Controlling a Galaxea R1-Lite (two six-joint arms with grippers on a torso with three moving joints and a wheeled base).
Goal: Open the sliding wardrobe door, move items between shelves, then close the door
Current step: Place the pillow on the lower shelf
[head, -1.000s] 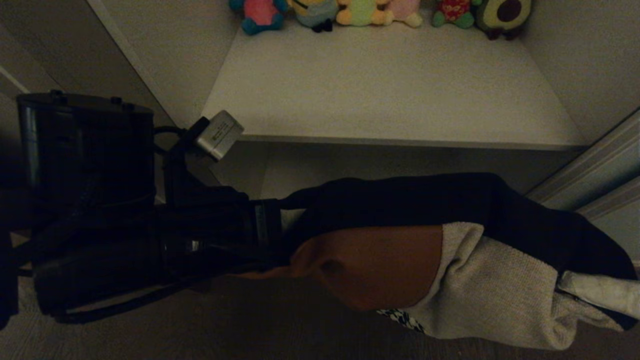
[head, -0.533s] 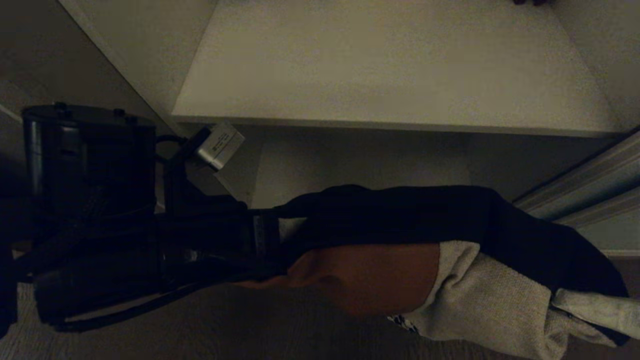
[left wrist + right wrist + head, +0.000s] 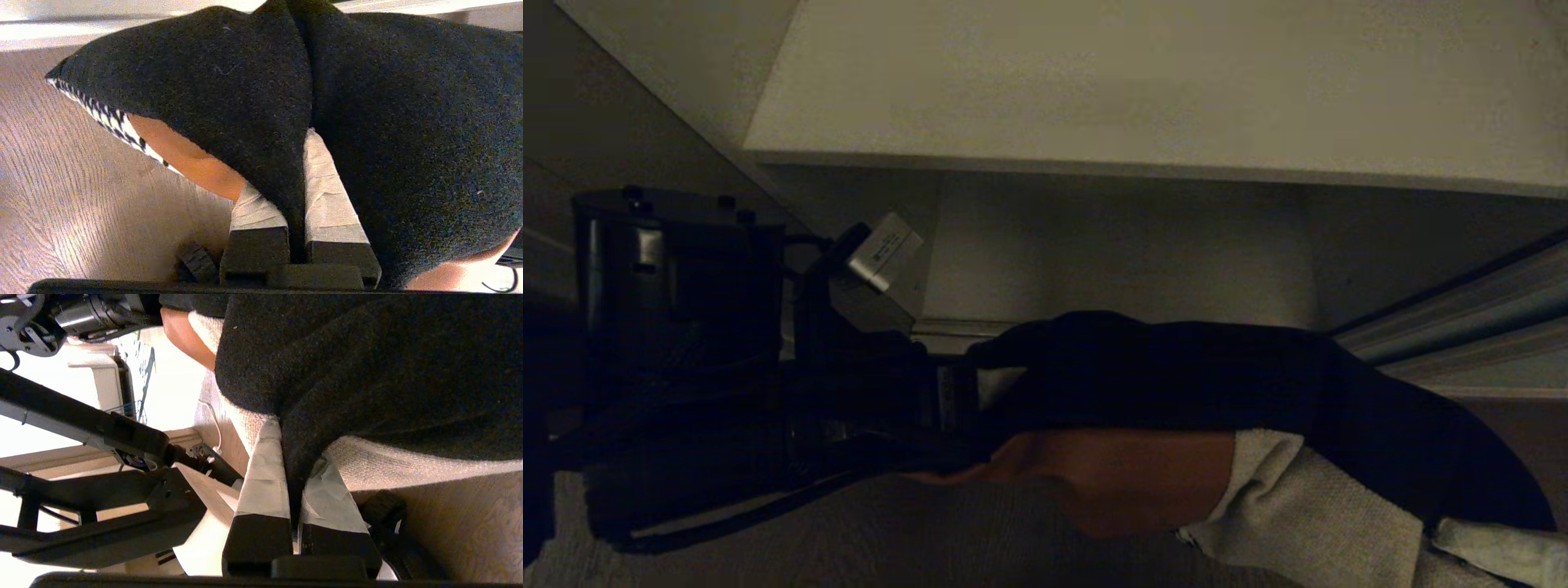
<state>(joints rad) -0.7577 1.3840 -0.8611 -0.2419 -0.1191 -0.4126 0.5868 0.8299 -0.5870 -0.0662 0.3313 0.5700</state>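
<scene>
Houndstooth lining point(image 3: 110, 122) under black garment point(image 3: 245, 90)

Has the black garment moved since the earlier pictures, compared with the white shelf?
Yes. The black garment now hangs further below the front edge of the shelf; the gap between them has widened.

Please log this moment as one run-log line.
left end effector: shut on black garment | right end effector: shut on black garment | stack: carried below shelf
</scene>
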